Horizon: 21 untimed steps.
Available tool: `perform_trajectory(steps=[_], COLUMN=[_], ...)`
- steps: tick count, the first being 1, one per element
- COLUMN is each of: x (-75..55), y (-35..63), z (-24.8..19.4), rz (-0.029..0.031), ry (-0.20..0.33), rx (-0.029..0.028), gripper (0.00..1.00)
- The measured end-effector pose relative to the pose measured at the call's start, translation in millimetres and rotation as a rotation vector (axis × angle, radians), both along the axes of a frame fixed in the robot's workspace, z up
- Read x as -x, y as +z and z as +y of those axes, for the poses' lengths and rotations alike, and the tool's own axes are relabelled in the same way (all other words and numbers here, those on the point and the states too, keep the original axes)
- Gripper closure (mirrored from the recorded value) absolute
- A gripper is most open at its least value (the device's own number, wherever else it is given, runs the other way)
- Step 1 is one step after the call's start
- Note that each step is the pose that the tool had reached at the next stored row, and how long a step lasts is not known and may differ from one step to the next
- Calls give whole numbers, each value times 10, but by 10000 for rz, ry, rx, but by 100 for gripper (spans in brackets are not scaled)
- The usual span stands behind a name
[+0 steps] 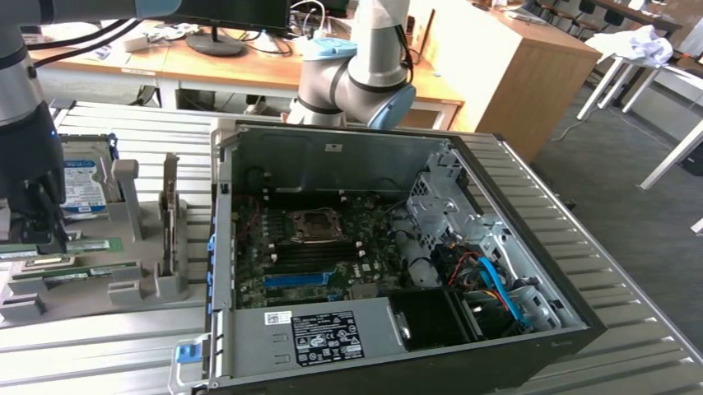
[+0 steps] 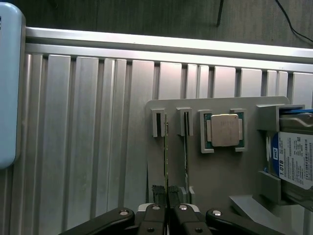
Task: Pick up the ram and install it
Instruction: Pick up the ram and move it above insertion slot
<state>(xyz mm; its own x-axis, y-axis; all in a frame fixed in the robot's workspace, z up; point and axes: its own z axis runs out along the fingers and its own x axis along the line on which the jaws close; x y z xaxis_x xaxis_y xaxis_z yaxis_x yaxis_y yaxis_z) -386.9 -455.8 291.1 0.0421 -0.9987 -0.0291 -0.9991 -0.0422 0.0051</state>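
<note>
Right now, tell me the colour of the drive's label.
Blue and white label; clearest in the wrist view.

gripper (image 2: pixel 167 192) pointing down, fingers (image 2: pixel 157 192) pinched close together

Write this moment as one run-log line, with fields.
gripper: shut on thin green ram stick | stick: seated in grey plastic holder

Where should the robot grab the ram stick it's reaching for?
By its long upper edge, pads on the two flat faces, coming straight down. The ram stands on edge in the holder's slots, so only that edge is free. The gripper pinches it this way.
</note>
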Motion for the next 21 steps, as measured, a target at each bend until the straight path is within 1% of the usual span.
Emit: perform_trajectory(steps=[21], x=[0], y=[93], z=[0], rz=[-1], ry=[0], rx=[0], gripper=[87])
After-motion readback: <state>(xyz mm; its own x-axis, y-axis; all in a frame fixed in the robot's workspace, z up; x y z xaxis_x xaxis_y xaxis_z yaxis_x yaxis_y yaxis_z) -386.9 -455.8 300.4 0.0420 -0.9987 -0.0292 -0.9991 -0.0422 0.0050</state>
